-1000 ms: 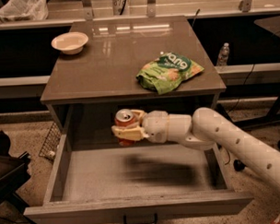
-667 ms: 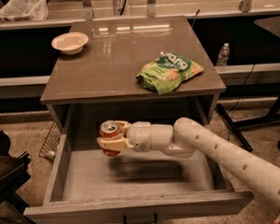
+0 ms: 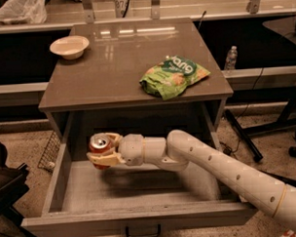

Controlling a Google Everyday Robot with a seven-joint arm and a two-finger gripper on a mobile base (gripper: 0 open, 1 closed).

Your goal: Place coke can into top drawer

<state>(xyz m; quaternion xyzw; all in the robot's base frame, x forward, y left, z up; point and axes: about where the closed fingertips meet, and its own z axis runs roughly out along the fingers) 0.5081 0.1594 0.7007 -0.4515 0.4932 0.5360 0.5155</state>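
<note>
The red coke can [image 3: 99,145] with its silver top is held upright in my gripper [image 3: 103,152], whose fingers are shut around it. The can hangs inside the open top drawer [image 3: 141,216], over its left rear part, a little above the drawer floor. My white arm [image 3: 228,171] reaches in from the lower right across the drawer. The drawer is pulled fully out from the grey cabinet, with its dark handle [image 3: 142,233] on the front panel.
On the cabinet top [image 3: 112,68] lie a green chip bag [image 3: 174,74] at the right and a white bowl [image 3: 69,46] at the back left. A water bottle [image 3: 230,57] stands behind on the right. A wire basket [image 3: 51,152] sits left of the cabinet.
My gripper has carried the coke can leftward across the drawer, from the middle rear to the left rear, and slightly lower.
</note>
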